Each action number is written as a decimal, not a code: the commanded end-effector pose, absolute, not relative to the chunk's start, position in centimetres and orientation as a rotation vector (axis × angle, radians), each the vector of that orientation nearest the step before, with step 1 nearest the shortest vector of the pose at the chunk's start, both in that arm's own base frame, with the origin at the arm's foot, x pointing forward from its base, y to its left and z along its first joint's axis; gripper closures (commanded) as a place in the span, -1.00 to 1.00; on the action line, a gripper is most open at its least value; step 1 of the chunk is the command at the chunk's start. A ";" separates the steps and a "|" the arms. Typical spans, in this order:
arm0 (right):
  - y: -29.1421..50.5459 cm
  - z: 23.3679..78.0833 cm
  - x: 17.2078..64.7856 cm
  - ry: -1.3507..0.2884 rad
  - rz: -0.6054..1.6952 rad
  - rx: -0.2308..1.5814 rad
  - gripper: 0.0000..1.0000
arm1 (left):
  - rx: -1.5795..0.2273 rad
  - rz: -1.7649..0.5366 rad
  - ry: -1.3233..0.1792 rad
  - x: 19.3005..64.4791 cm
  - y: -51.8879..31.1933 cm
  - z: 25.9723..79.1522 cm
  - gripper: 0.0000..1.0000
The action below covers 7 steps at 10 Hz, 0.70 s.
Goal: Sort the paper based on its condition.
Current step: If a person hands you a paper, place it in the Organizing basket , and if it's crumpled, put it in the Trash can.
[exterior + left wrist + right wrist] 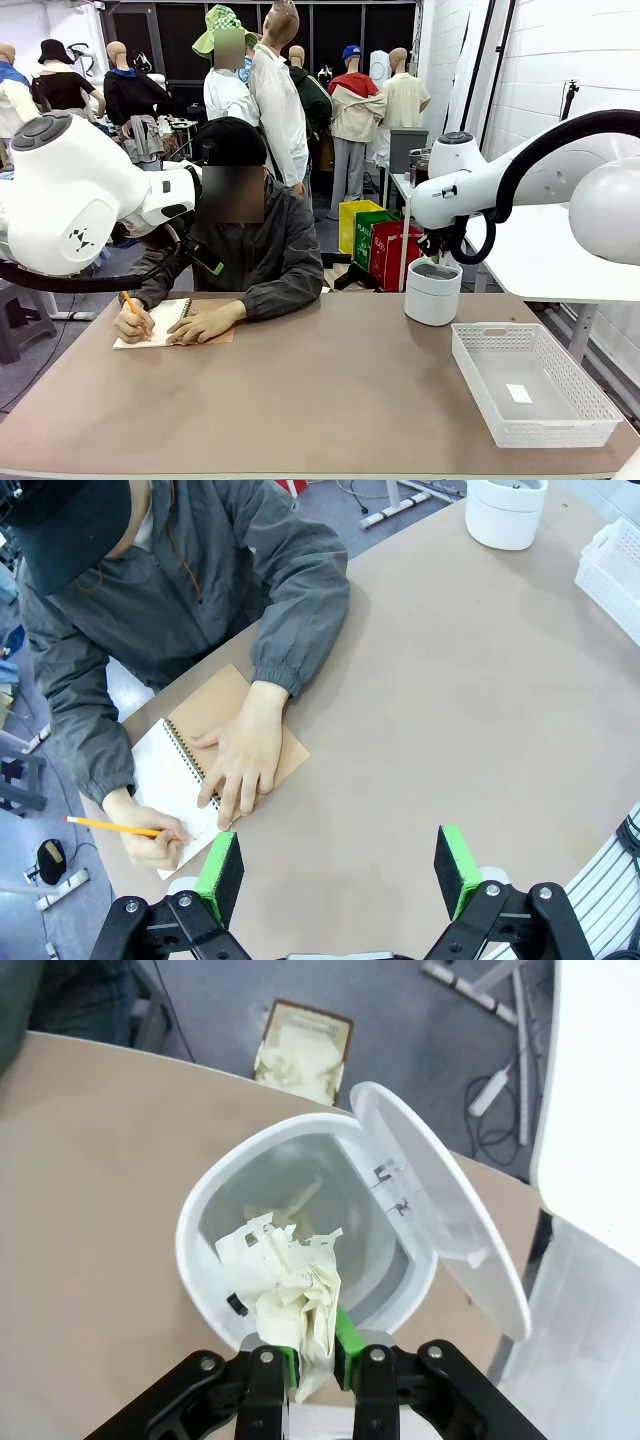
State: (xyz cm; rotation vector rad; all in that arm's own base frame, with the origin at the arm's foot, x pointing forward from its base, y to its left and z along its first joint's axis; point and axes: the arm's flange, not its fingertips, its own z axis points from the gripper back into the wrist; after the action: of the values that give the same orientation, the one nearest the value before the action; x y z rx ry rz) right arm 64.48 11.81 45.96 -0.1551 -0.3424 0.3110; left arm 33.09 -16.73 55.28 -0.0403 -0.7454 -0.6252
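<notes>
R arm: your right gripper (312, 1345) is clenched on a crumpled white sheet of paper (290, 1290), green pads pinching its lower end.
Paper: its ragged upper part hangs over the mouth of a round white plastic bin (200, 1260), by the near rim. You can't tell whether it touches the rim.
Bin: stands at the table's far right. Its flat white hinged lid (450, 1240) is swung open to one side, beside the paper. A paler scrap shows deeper inside, too dim to name.
L arm: your left gripper (338, 875) hangs released, pads wide apart, above the brown tabletop (450, 700), just beside the notebook.
Person: a person (270, 250) sits at the far side, one hand (240, 765) flat on a spiral-bound notebook with a brown card cover (160, 770), the other hand (150, 840) holding a yellow pencil (110, 826) to the white page.
In the way: the flat hand and grey sleeve cover much of the notebook, right ahead of your left fingers.
Basket: a white perforated plastic basket (555, 432) sits at the near right, near the bin but apart. A small white rectangle (519, 393) lies flat on its floor.
Floor: an open brown cardboard box (305, 1045) w/ pale crumpled stuff sits beyond the table edge.
</notes>
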 end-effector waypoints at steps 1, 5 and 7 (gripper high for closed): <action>11.8 45.4 65.7 -0.324 0.307 -0.191 1.00 | -0.037 -0.622 -0.746 33.1 -16.6 55.2 -1.00; 11.8 44.5 65.9 -0.305 0.289 -0.211 1.00 | -0.037 -0.622 -0.746 33.1 -16.6 55.2 -1.00; 11.8 44.7 66.2 -0.301 0.264 -0.194 0.31 | -0.037 -0.622 -0.746 33.1 -16.6 55.2 -1.00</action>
State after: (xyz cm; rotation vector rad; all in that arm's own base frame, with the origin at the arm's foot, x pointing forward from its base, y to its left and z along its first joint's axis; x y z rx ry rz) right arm 65.31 11.52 44.48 -0.1606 -0.3073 0.2991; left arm 33.09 -16.73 55.28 -0.0403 -0.7454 -0.6251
